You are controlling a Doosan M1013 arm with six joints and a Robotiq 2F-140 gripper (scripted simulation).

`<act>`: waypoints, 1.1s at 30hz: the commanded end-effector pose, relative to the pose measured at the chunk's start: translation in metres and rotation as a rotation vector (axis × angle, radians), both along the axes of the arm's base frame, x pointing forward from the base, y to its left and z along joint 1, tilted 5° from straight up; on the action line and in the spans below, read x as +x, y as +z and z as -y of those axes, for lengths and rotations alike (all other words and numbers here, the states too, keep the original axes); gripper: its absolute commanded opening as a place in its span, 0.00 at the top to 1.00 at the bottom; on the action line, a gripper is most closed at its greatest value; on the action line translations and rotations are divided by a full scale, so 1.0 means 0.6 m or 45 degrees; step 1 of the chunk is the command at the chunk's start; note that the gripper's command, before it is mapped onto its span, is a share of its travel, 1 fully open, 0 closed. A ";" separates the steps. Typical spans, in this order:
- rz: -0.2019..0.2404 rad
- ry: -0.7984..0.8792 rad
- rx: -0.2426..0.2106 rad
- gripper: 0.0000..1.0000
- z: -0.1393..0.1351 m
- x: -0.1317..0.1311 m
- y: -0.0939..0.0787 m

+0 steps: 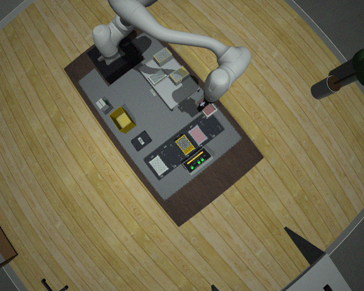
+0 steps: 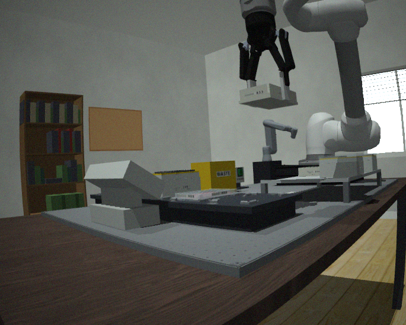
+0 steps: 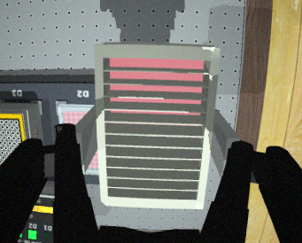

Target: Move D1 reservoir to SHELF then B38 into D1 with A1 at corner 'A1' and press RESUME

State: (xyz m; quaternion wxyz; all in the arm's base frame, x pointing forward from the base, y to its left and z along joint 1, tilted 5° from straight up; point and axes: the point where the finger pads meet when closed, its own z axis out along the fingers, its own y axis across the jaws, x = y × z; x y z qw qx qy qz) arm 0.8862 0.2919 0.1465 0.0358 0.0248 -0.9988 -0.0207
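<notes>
My gripper [image 1: 203, 105] [image 2: 267, 86] [image 3: 154, 122] is shut on the white 12-trough reservoir R33 [image 1: 210, 110] [image 2: 265, 95] [image 3: 154, 137] across its long sides. It holds it level and the right way up, high above the table. Red liquid shows in the far troughs. The reservoir hangs over the grey base plate between the empty deck position D1 [image 1: 213, 126] and the SHELF [image 1: 168, 91] [image 2: 338, 181]. Three items stand on the shelf [image 1: 162, 55] [image 1: 157, 76] [image 1: 179, 74]; I cannot read which is B38.
On the deck stand the pink plate at D2 [image 1: 196, 134] [image 3: 72, 114], the yellow tip rack at D3 [image 1: 184, 143] [image 3: 3, 137] and the plate at D5 [image 1: 158, 164]. The lit panel [image 1: 196, 160], nest RG [image 1: 143, 139], yellow waste bin [image 1: 122, 119] [image 2: 217, 174] and RESUME post [image 1: 102, 104] stand further left. The table's edge is close on the right.
</notes>
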 end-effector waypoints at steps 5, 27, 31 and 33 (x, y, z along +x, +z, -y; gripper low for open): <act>0.000 0.000 0.000 1.00 0.002 -0.030 0.002; 0.000 0.000 0.000 1.00 0.006 -0.099 0.007; 0.000 0.000 0.000 1.00 0.007 -0.107 0.008; -0.001 -0.025 -0.002 1.00 0.007 -0.107 0.008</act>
